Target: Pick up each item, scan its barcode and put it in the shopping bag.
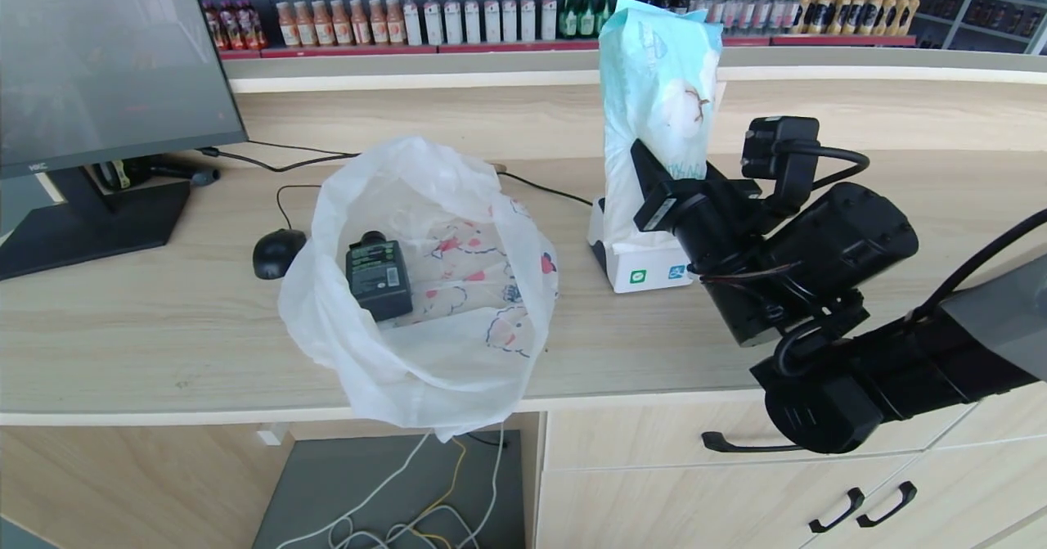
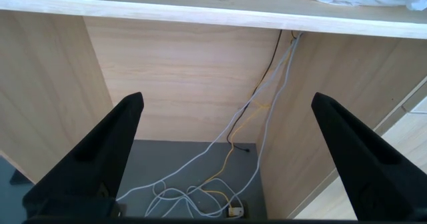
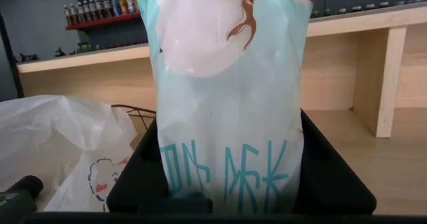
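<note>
The right end effector (image 1: 658,177) pinches the soft teal pack (image 1: 658,74) low on its body, upright, its lower end at the white scanner box (image 1: 646,271) on the worktop (image 1: 164,328). I judge the step is scanning: turn the barcode side slowly to the box and do not squeeze, the glossy film probably creases and slips. The thin crinkly shopping bag (image 1: 491,344) stands open near, with a dark flat item (image 1: 378,275) inside. The left end effector (image 2: 227,101) is spread, below the worktop edge

Shop checkout: rows of bottled drinks (image 1: 458,17) on shelves (image 1: 507,46) behind the wooden worktop (image 1: 164,320), monitor (image 1: 106,58) and mouse (image 1: 276,253) upon it, plastic shopping bag (image 1: 458,369) at its front edge.
</note>
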